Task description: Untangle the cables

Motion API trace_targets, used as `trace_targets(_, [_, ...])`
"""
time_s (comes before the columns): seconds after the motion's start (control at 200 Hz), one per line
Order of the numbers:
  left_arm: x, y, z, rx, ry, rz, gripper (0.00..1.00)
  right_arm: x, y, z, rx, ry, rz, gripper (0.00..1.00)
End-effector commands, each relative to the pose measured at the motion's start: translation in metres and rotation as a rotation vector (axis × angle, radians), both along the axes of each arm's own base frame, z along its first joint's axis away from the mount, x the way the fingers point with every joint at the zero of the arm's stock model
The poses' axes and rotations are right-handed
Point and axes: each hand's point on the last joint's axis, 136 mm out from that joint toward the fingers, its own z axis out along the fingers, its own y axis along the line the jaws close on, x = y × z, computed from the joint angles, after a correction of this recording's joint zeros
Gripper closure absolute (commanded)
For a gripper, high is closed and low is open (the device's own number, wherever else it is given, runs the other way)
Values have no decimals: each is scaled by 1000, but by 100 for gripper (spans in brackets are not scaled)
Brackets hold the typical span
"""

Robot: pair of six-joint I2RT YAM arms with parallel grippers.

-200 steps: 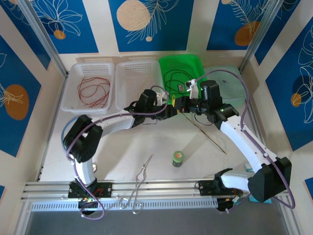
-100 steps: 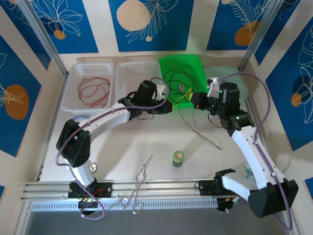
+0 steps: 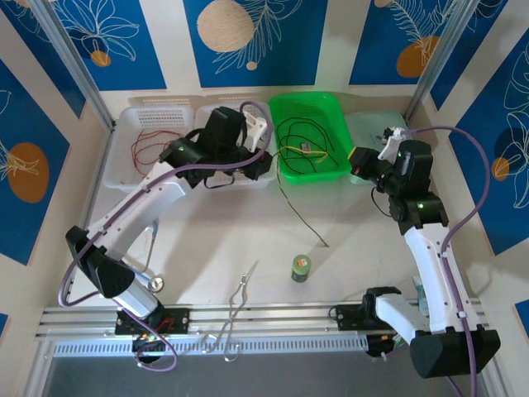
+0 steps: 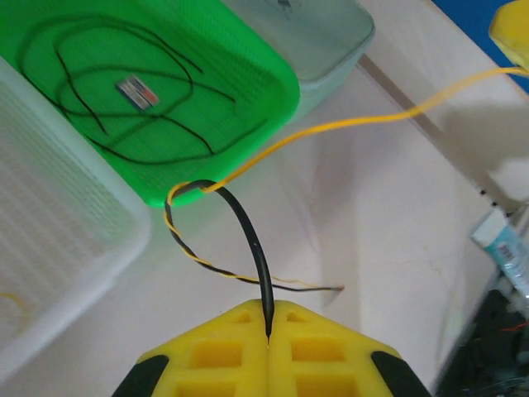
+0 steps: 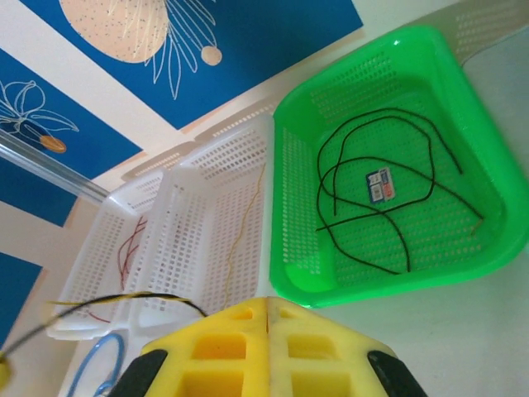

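Bare pale tabletop (image 3: 207, 240) is open between the arms. Left gripper (image 4: 269, 318): blocky yellow pads pinched on a thin black cable (image 4: 258, 256), which is twisted with a yellow cable (image 4: 372, 117) just off the corner of the perforated green basket (image 3: 314, 97). Right gripper (image 5: 267, 310) is shut but empty, near the yellow cable's loose far end. Black loops (image 4: 157, 161) lie inside the green basket. Red cables (image 3: 157, 149) lie in the far-left white basket (image 3: 157, 105).

Light: bright, even, from overhead.
Shadows: soft under the arms on the tabletop (image 3: 223, 231); faint thin lines beside the cables (image 4: 252, 240).
Colour: green basket (image 5: 302, 215) strongly saturated, no hard glare.
Left wrist focus: right edge and lower right corner smeared.
Right wrist focus: lower left corner blurred, centre sharp.
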Motion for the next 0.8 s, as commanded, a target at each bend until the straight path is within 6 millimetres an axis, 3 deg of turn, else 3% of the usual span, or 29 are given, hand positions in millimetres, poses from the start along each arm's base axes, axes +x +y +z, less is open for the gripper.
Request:
trace_targets(0.0, [-7,33,12,148,-93,-2,100,0,-17,12,-108,-2,-79,100])
trace_targets(0.12, [-12,41,33,141,-157,-7,100,-2,-20,14,-119,-2,-96,100])
trace_targets(0.195, [-16,42,39,125,-155,-12,100,-7,0,21,-86,-22,19,99])
trace_targets(0.23, [-18,40,40,109,-144,-21,100,-10,15,26,-71,-49,108,92])
trace_targets(0.375, [-25,29,47,34,-97,-48,100,-33,76,42,-110,-304,418,44])
trace_targets(0.51, [-28,26,50,11,-82,-57,100,-45,109,35,-339,-585,474,27])
trace_targets(0.675, [-33,21,57,-30,-72,-81,100,-49,142,14,-511,-712,598,23])
trace_targets(0.795, [-36,19,60,-52,-62,-91,100,-47,158,22,-505,-796,624,23])
